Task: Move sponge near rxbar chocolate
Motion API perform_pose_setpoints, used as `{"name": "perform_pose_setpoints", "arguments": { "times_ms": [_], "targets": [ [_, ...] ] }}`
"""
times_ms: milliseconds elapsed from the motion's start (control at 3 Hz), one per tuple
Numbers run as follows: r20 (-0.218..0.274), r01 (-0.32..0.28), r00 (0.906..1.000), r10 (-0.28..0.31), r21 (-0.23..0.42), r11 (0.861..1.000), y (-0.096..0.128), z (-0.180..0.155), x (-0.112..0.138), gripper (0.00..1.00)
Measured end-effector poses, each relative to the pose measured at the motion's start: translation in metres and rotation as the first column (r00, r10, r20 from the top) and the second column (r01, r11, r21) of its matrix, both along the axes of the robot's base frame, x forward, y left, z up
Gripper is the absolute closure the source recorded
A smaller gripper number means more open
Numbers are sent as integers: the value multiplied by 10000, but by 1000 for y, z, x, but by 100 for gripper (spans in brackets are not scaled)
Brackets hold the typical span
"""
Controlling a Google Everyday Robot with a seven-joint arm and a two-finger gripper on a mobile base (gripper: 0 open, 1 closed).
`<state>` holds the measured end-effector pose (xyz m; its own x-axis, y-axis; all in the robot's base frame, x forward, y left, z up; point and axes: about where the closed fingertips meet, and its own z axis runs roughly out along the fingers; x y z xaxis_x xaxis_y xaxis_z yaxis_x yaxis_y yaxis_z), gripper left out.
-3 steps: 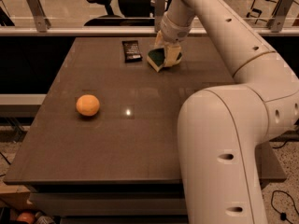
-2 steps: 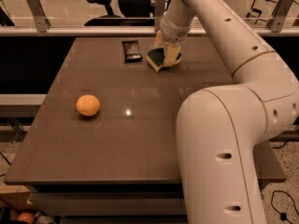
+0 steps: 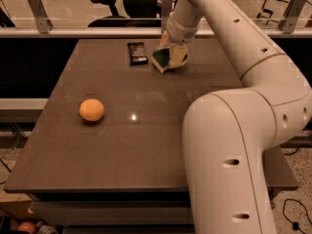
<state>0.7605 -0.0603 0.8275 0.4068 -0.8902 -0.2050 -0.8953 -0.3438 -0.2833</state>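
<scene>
The sponge (image 3: 162, 59), dark green on top with pale yellow foam below, is at the far middle of the table, tilted. My gripper (image 3: 173, 54) reaches down from the white arm and is opening at the sponge, letting it go at the table surface. The rxbar chocolate (image 3: 137, 52), a small flat dark bar, lies just left of the sponge with a narrow gap between them.
A round orange fruit (image 3: 91, 109) sits on the left middle of the brown table (image 3: 122, 150). My arm's large white body (image 3: 229, 155) covers the table's right side. A railing and an office chair (image 3: 109, 4) stand behind the far edge.
</scene>
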Motion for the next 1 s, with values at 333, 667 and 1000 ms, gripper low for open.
{"name": "perform_pose_setpoints", "arguments": {
  "times_ms": [333,667,1000],
  "targets": [
    [32,0,10000,0,27,10000,2,-3,2,12],
    [35,0,10000,0,30,10000,2,0,3,0],
    [35,0,10000,0,31,10000,2,0,3,0]
  ]
}}
